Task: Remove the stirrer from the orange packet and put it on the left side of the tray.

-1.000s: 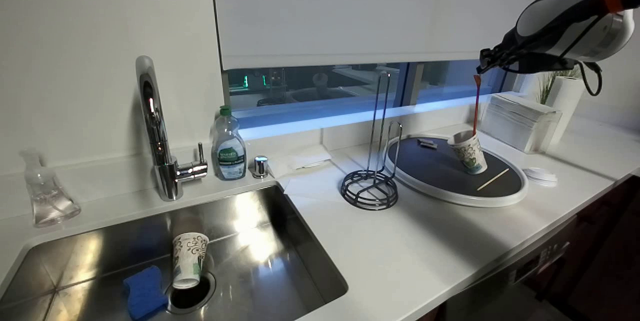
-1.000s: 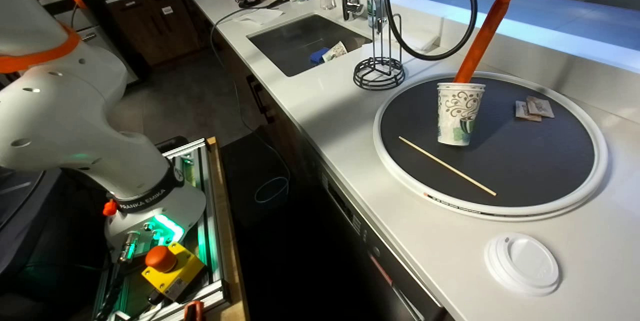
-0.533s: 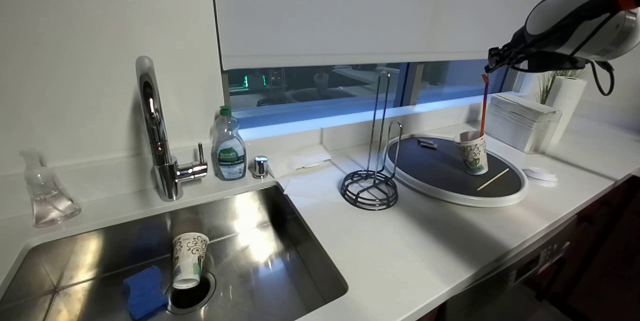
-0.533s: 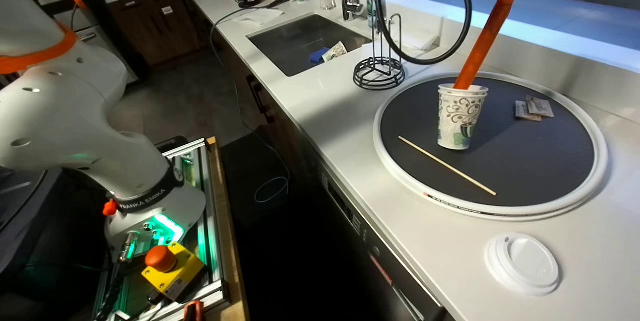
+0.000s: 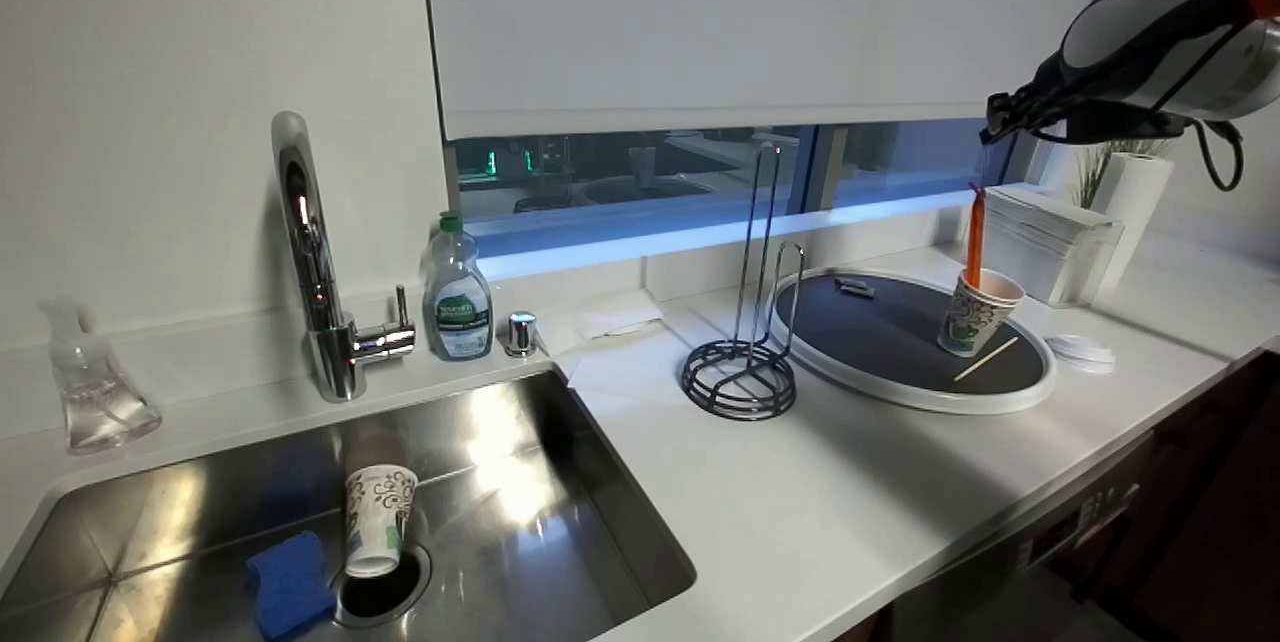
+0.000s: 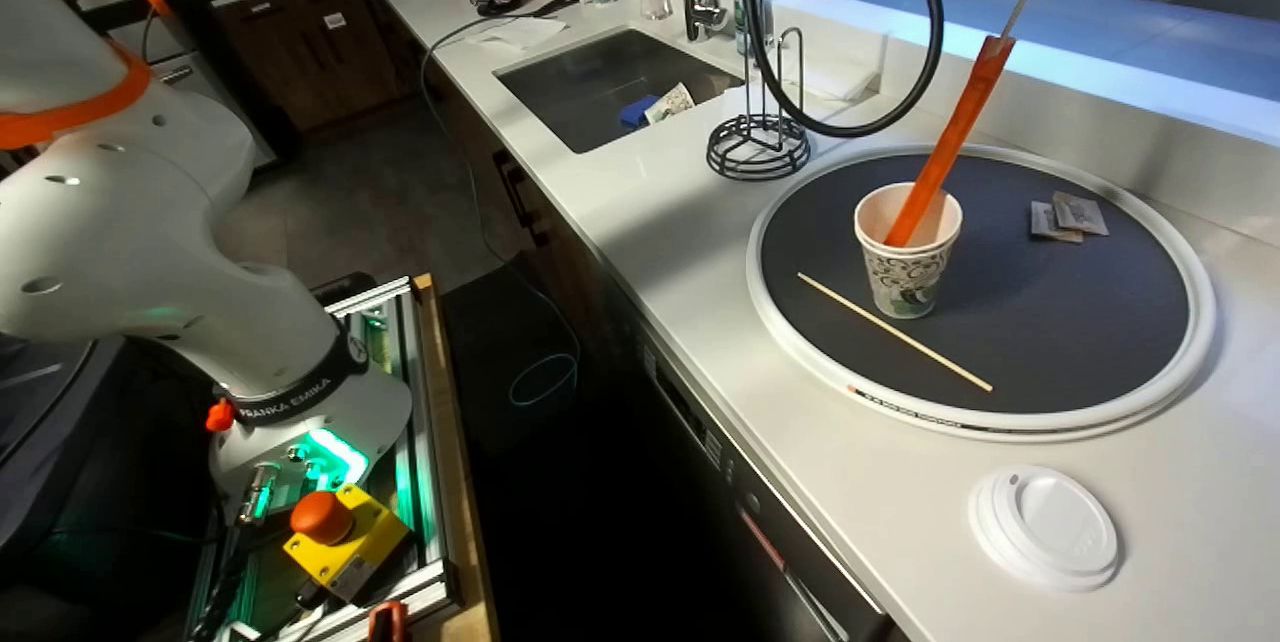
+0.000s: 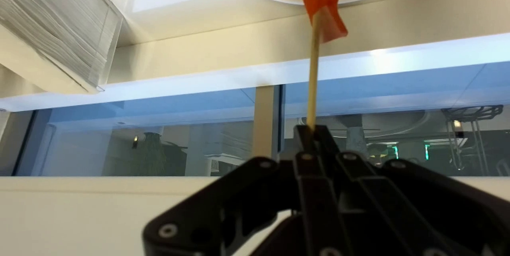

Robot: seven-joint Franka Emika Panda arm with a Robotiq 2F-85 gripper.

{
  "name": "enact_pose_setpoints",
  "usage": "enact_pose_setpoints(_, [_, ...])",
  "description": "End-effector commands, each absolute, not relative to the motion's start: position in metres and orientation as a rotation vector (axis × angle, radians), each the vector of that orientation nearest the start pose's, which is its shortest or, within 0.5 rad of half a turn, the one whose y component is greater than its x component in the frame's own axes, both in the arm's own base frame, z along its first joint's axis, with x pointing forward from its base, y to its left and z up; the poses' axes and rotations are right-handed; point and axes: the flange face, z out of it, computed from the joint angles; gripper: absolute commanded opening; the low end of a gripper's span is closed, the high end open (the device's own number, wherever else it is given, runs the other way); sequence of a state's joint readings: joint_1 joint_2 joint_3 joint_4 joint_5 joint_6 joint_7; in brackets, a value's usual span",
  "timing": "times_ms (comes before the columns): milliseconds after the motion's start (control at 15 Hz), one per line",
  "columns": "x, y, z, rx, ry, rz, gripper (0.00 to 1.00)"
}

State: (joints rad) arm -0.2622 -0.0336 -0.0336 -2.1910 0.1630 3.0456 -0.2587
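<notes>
My gripper (image 7: 312, 130) is shut on the upper end of a thin wooden stirrer (image 7: 314, 72). In both exterior views the gripper, also seen here (image 5: 990, 127), is high above the tray (image 6: 1080, 342). A length of stirrer (image 6: 1022, 2) shows bare between the fingertips and the torn top of the orange packet (image 6: 950, 137); its lower part is hidden inside. The packet stands slanted in a patterned paper cup (image 6: 908, 277). The cup tilts on the tray's dark inside; I cannot tell whether its whole base touches. Another bare stirrer (image 6: 895, 332) lies on the tray near the rim.
Small sachets (image 6: 1070, 215) lie on the tray. White lids (image 6: 1045, 527) lie on the counter beside it. A wire stand (image 5: 740, 382) stands close to the rim, with the sink (image 5: 600, 502) beyond. A napkin holder (image 5: 1040, 242) and the window wall are near the arm.
My gripper has moved slightly right in an exterior view. The packet has slid down off the stirrer, baring its upper part. The cup has dropped a little and tilted the other way.
</notes>
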Motion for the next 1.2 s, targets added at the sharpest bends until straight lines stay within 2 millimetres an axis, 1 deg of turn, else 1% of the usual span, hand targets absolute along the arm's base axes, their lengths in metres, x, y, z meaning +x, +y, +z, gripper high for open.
enact_pose_setpoints(0, [0.535, -0.18, 0.505, -2.975, 0.281, -1.408, 0.02])
enact_pose_setpoints(133, [0.532, -0.182, 0.506, -2.977, 0.284, -1.419, 0.02])
enact_pose_setpoints(333, [0.526, -0.178, 0.518, -2.96, 0.278, -1.442, 0.02])
enact_pose_setpoints(400, [0.522, -0.185, 0.523, -2.967, 0.291, -1.478, 0.02])
enact_pose_setpoints(467, [0.52, -0.184, 0.531, -2.948, 0.301, -1.486, 0.02])
enact_pose_setpoints(533, [0.516, -0.189, 0.538, -2.946, 0.325, -1.519, 0.02])
enact_pose_setpoints(733, [0.504, -0.193, 0.564, -2.93, 0.327, -1.597, 0.02])
enact_pose_setpoints(800, [0.504, -0.196, 0.567, -2.94, 0.325, -1.596, 0.02])
enact_pose_setpoints(867, [0.502, -0.202, 0.57, -2.946, 0.335, -1.655, 0.02])
enact_pose_setpoints(933, [0.501, -0.198, 0.578, -2.912, 0.355, -1.64, 0.02])
enact_pose_setpoints(1000, [0.499, -0.203, 0.578, -2.919, 0.37, -1.682, 0.02])
enact_pose_setpoints(1133, [0.496, -0.195, 0.591, -2.841, 0.409, -1.704, 0.02])
